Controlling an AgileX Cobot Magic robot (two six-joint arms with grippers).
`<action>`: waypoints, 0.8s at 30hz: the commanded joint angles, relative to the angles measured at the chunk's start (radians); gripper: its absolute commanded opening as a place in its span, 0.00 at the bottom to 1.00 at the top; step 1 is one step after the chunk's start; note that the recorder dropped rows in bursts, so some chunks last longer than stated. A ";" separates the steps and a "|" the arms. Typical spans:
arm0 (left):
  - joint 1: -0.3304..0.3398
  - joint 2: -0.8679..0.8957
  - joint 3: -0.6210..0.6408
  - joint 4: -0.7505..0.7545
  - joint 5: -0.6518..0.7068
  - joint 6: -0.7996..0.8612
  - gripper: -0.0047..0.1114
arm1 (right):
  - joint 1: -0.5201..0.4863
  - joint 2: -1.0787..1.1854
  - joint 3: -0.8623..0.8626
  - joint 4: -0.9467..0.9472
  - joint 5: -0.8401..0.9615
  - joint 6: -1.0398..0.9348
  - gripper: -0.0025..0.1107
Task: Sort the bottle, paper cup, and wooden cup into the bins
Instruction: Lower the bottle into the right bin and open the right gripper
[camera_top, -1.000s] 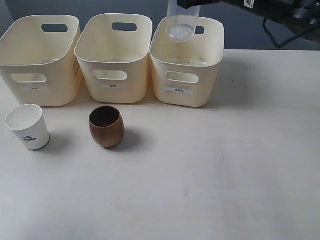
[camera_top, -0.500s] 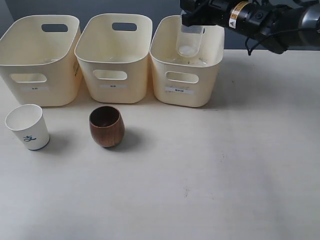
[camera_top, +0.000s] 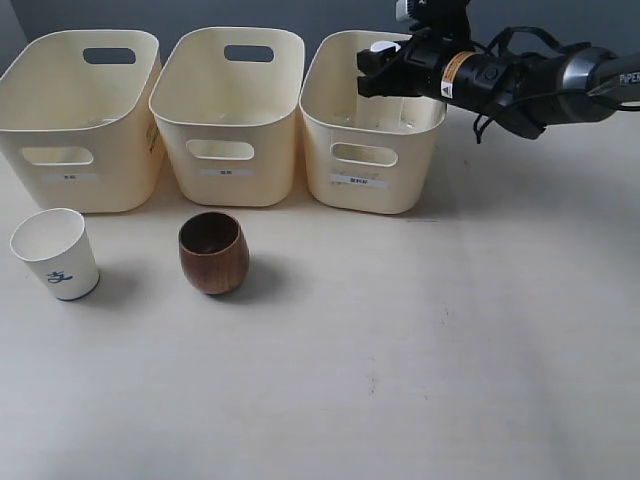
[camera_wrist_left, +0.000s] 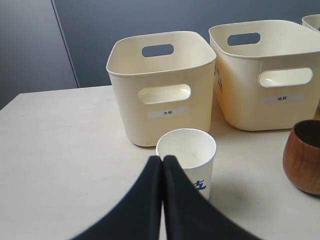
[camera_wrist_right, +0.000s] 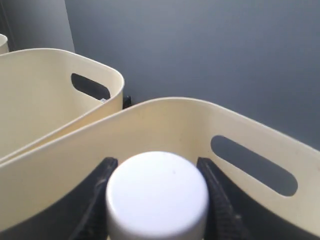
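clear bottle (camera_wrist_right: 157, 195) body hidden in bin (camera_top: 372, 140)

Glossy cream plastic bins (camera_top: 228, 130)

I see three cream bins (camera_top: 230, 150) in a row along the frame's upper half. The bottle's white cap (camera_top: 381, 47) shows inside the rightmost. The white paper cup (camera_top: 56, 253) and brown wooden cup (camera_top: 213, 252) stand upright at lower left.

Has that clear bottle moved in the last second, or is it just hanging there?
Yes. The bottle has gone down into the right-hand bin: it hung above the rim before, and now only its white cap shows near the rim, held by the right gripper.
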 joint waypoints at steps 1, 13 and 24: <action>-0.003 0.003 -0.001 0.002 -0.014 -0.003 0.04 | -0.005 0.004 -0.009 0.001 0.045 0.010 0.22; -0.003 0.003 -0.001 0.002 -0.014 -0.003 0.04 | -0.005 0.004 -0.009 -0.055 0.045 0.038 0.22; -0.003 0.003 -0.001 0.002 -0.014 -0.003 0.04 | -0.005 0.004 -0.009 -0.138 0.045 0.093 0.42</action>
